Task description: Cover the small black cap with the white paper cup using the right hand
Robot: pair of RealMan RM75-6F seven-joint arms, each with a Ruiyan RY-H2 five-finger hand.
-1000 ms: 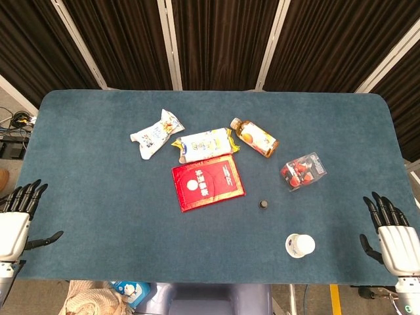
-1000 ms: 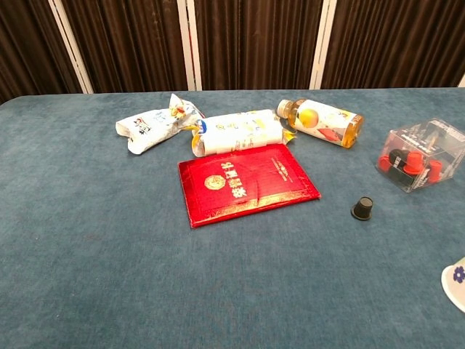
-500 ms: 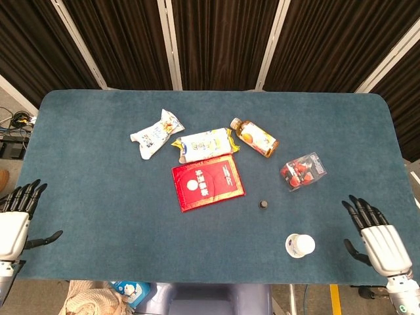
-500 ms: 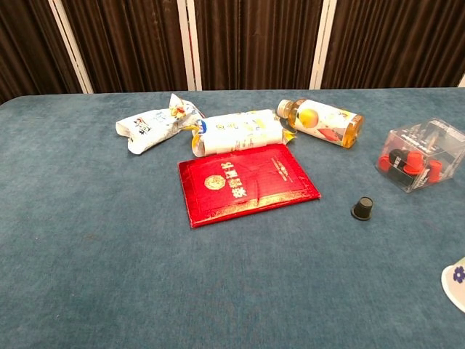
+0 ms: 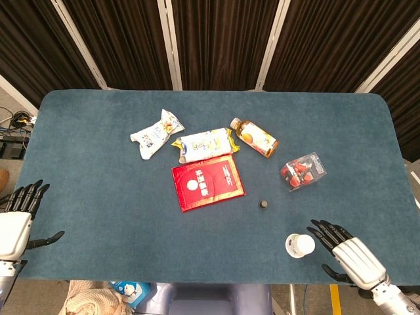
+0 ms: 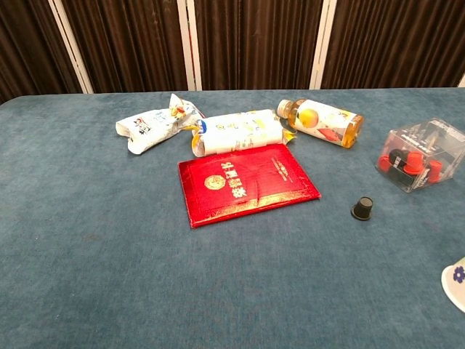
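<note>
My right hand (image 5: pixel 351 257) sits just beside the cup (image 5: pixel 300 245), fingers (image 5: pixel 323 230) spread and released, holding nothing; my left hand (image 5: pixel 16 226) hangs off the desk's (image 5: pixel 85 197) left edge, equally open and empty. The cap (image 5: pixel 263 205) stands on the cloth a little beyond the cup, toward the red booklet (image 5: pixel 207 182), apart from both.

The cup is what worries me — thin white paper, light, with a printed mark on it (whether it stands mouth up or down I cannot tell from here). Squeeze too hard and the wall will probably buckle; nudge it with a fingertip before the grip closes and it may well skid or tip across the nap of the blue fabric. The cap is small, dark and hard-looking, slightly tapered, so a rim lowered off-centre could catch its edge and flick it away — possibly toward the clear plastic box (image 5: pixel 304 170) of red and black pieces. The glossy bottle (image 5: pixel 254 137) and crinkled packets (image 5: pixel 156 134) lie well clear.
</note>
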